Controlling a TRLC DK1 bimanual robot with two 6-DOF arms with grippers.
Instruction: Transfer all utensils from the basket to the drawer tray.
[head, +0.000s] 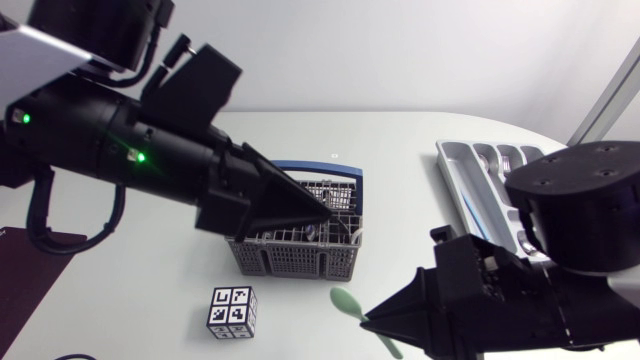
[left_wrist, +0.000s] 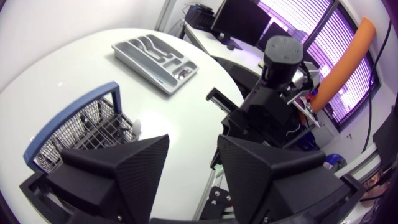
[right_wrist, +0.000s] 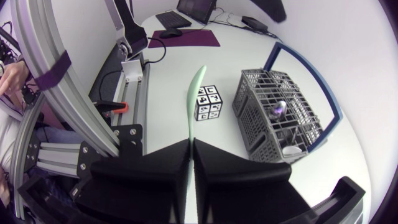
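The basket (head: 300, 255) is grey mesh with a blue handle (head: 320, 167); the drawer tray (head: 455, 180), at two o'clock from it in the head view, is pale grey. The spoon (head: 346, 301) is pale mint green. At seven o'clock from the basket a cube (head: 232, 311) carries black-and-white square marker patterns. The left gripper (head: 325, 215) and right gripper (head: 366, 322) are matte black, the left arm (head: 90, 135) showing two green lights (head: 141, 156). The table (head: 130, 290) is white, with a dark purple mat (head: 30, 245) at its nine o'clock

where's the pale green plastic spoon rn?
Head view, lower middle: the pale green plastic spoon is clamped in the right gripper, its bowl sticking out toward the grey mesh basket, just right of the black-and-white marker cube.
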